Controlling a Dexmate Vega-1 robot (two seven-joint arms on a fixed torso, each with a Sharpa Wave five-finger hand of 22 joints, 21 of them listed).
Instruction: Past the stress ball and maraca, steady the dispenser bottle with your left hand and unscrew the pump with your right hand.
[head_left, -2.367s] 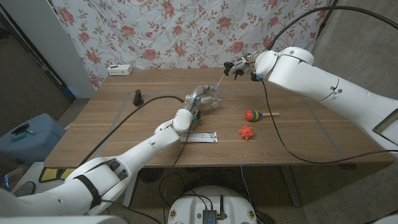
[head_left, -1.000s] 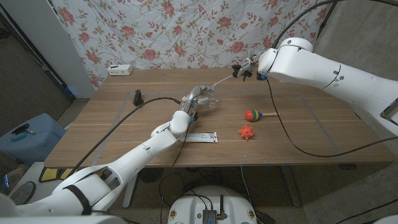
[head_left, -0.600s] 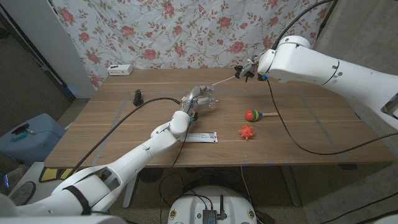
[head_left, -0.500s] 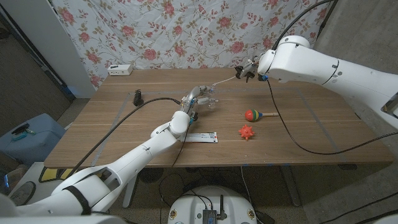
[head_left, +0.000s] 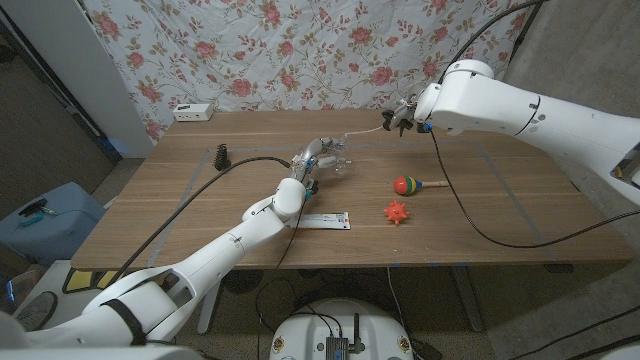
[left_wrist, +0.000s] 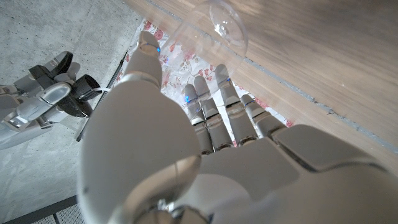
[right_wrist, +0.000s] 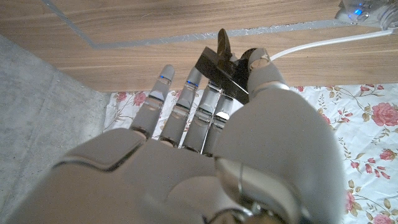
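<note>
Left hand: the left hand reaches over the middle of the table and holds the clear bottle; in the left wrist view its fingers curl around the rounded clear body.
Right hand: the right hand hangs above the far side of the table, to the right of the bottle, with the black pump pinched between thumb and fingers; the right wrist view shows the pump head held against the fingertips.
Pump tube: a thin white tube runs from the pump down and left toward the mouth of the bottle; whether its tip is inside the neck or just clear of it I cannot tell.
Bottle: it sits on the table near the centre, gripped by the left hand.
Maraca: the striped maraca lies on the table nearer the robot, to the right of the bottle.
Stress ball: the spiky orange ball lies just in front of the maraca, apart from it.
Other things: a white card lies near the left forearm; a small black object stands on the left part of the table; a white box sits at the far left edge.
</note>
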